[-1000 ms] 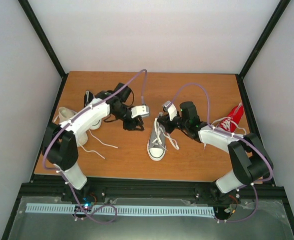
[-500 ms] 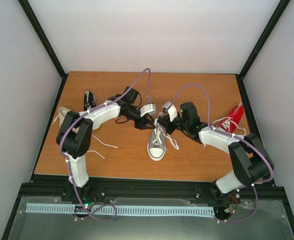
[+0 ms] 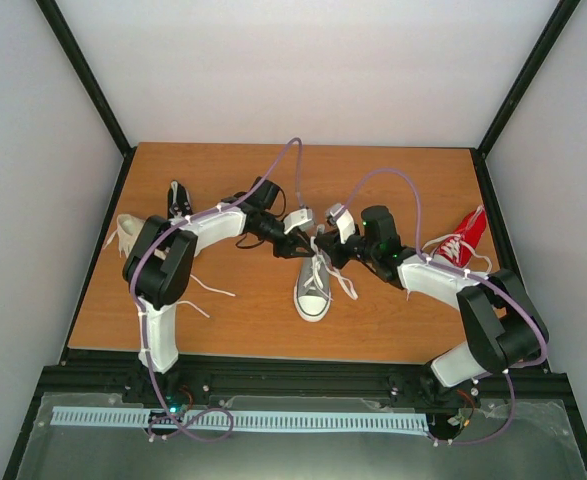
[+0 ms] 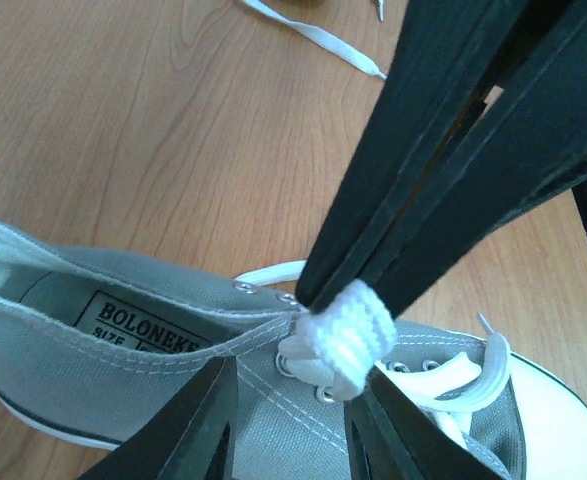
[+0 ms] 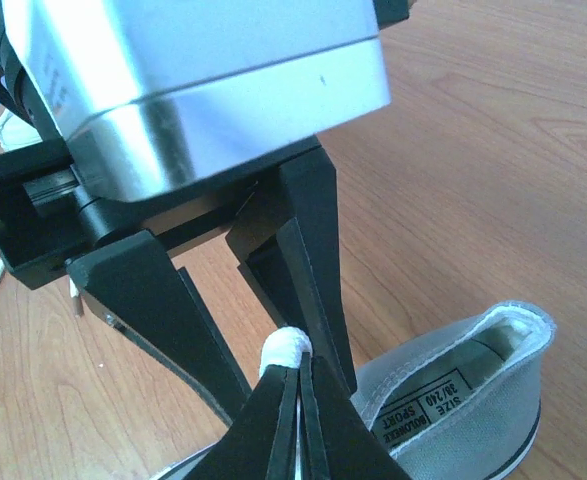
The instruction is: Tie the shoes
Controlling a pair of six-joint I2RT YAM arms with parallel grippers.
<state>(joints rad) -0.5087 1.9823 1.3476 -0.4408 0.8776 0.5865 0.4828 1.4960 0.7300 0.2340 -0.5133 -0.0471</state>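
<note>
On table (image 3: pixel 393 180) grey shoe (image 3: pixel 313 285) lay upright, toe toward near edge. Above its eyelets right gripper (image 5: pixel 295 378) pinched lace loop (image 4: pixel 343 335) tight. Left gripper (image 4: pixel 291 400) stood parted, one finger each side of loop (contact unclear). Well right of grey shoe lay red shoe (image 3: pixel 461 240); well left, black shoe (image 3: pixel 178 198).

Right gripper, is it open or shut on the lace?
Shut. The right gripper pinches a white lace loop just above the grey shoe, fingertips pressed together.
</note>
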